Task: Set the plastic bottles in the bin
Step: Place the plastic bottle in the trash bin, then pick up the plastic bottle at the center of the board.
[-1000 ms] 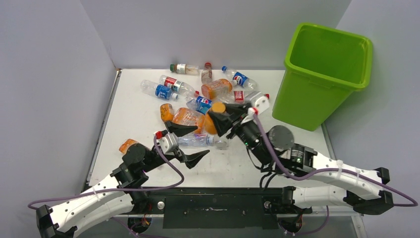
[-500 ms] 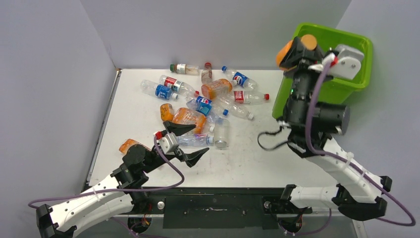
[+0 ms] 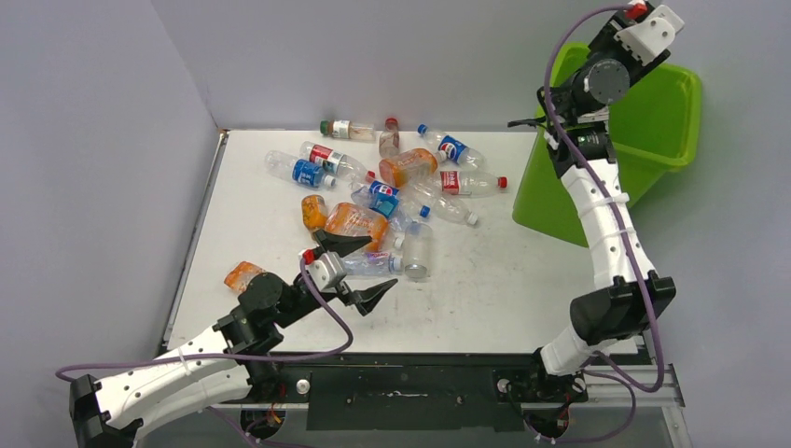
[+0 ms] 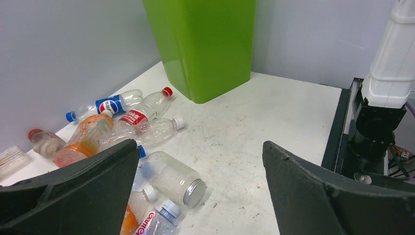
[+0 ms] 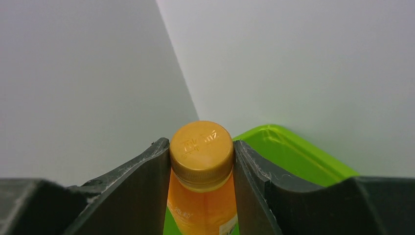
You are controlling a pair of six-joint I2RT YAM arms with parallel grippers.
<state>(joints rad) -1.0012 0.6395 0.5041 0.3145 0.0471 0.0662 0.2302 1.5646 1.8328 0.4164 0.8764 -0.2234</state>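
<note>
The left arm (image 3: 177, 381) lies low, bent at the elbow and reaching forward. Its hand (image 3: 381, 263) is wide open, with the two black fingers (image 4: 73, 196) far apart. The right arm (image 3: 602, 210) stands tall, stretched up and far back, and bends over at the top. Its hand (image 5: 201, 147) is closed on an orange bottle (image 5: 201, 205), with one finger pressed on each side of the neck.
</note>
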